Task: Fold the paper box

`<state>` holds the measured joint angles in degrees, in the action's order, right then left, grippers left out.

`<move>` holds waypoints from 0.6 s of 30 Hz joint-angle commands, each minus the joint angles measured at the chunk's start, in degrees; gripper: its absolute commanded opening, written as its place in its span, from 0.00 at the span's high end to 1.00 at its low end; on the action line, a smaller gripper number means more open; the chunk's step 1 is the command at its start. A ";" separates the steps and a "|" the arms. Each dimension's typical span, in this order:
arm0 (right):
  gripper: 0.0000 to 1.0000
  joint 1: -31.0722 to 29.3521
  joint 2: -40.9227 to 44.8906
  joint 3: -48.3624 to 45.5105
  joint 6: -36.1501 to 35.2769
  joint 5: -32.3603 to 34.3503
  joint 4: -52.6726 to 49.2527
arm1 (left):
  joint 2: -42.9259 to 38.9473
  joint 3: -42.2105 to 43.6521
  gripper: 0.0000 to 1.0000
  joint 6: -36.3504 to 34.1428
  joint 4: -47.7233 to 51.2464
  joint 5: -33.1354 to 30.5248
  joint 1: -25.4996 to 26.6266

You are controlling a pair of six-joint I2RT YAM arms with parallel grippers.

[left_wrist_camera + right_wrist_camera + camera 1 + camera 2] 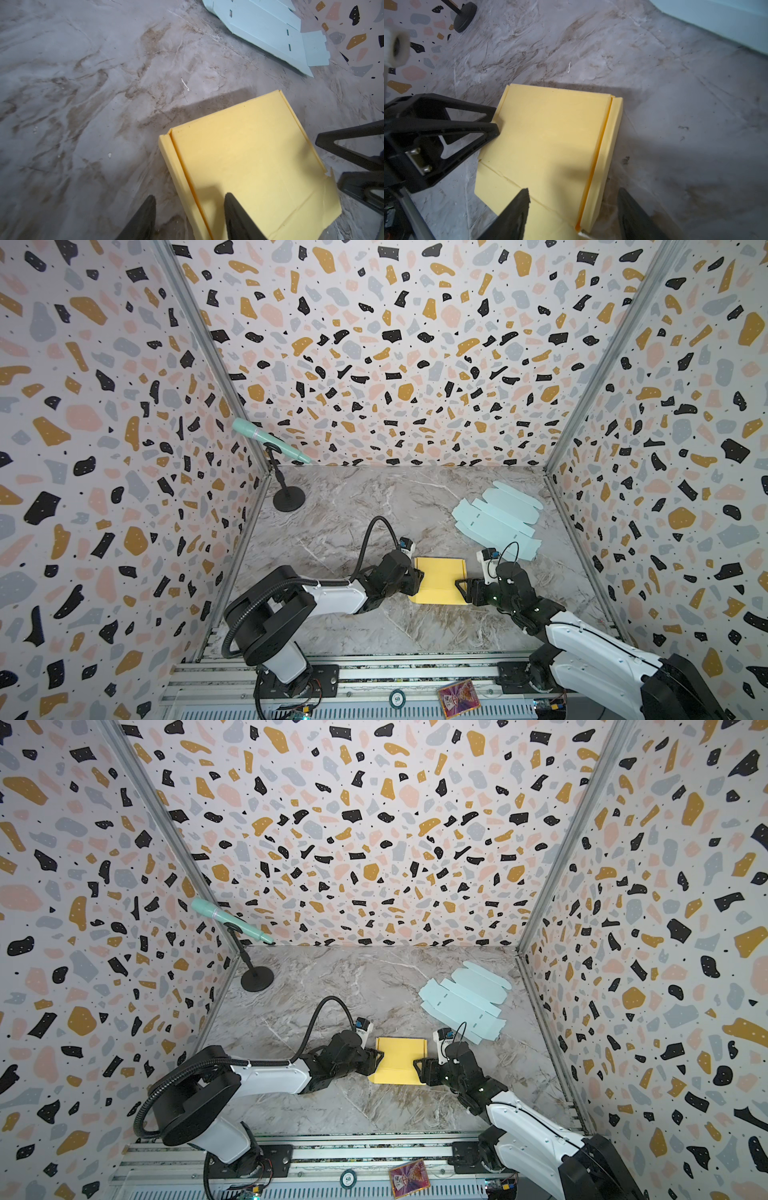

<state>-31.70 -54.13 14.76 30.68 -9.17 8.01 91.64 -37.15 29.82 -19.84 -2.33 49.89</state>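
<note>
Top views high, looking down; wrist views close, both showing box point(249, 162).

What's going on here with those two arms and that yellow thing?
Two robot arms are folding a yellow paper box on the marble table. The left gripper and the right gripper each straddle one raised side wall of the box, jaws open and not pinching it. The near flap lies flat. A flat light blue box blank lies farther back, with neither gripper near it.

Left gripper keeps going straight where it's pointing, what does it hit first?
Most likely the yellow box: the left gripper points down with jaws open astride its folded side wall, so that wall or the table just outside. Depth unclear.
</note>
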 commanded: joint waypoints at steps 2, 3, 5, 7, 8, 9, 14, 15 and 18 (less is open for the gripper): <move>0.34 -0.39 -3.39 1.93 -1.75 0.68 3.24 | -0.73 0.89 0.47 0.26 -0.56 0.39 -0.31; 0.35 -0.76 -4.14 2.09 -1.84 0.61 3.91 | -0.76 0.94 0.47 0.35 -0.56 0.39 -0.32; 0.37 -1.25 -5.47 2.50 -2.01 0.53 4.85 | -0.84 1.11 0.48 0.45 -0.72 0.37 -0.32; 0.38 -2.32 -6.87 3.32 -2.42 0.76 5.65 | -0.99 1.47 0.48 0.59 -1.08 0.39 -0.43; 0.39 -2.99 -7.44 3.73 -2.66 1.01 5.70 | -1.10 1.53 0.49 0.67 -1.17 0.48 -0.49; 0.39 -3.71 -8.21 4.35 -2.94 1.40 5.89 | -1.15 1.72 0.49 0.67 -1.25 0.48 -0.60; 0.41 -6.33 -12.43 6.88 -3.69 1.78 8.04 | -2.27 3.71 0.53 0.64 -2.36 1.21 -2.34; 0.41 -6.57 -13.40 7.41 -3.67 1.63 8.50 | -2.83 4.34 0.54 0.76 -2.76 1.67 -2.86; 0.41 -7.44 -15.87 8.41 -3.39 1.21 10.24 | -4.41 5.82 0.56 0.87 -2.87 1.81 -3.92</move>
<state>-38.30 -68.97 20.73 27.97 -7.70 15.03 88.66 -32.95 30.85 -22.39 -1.34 46.83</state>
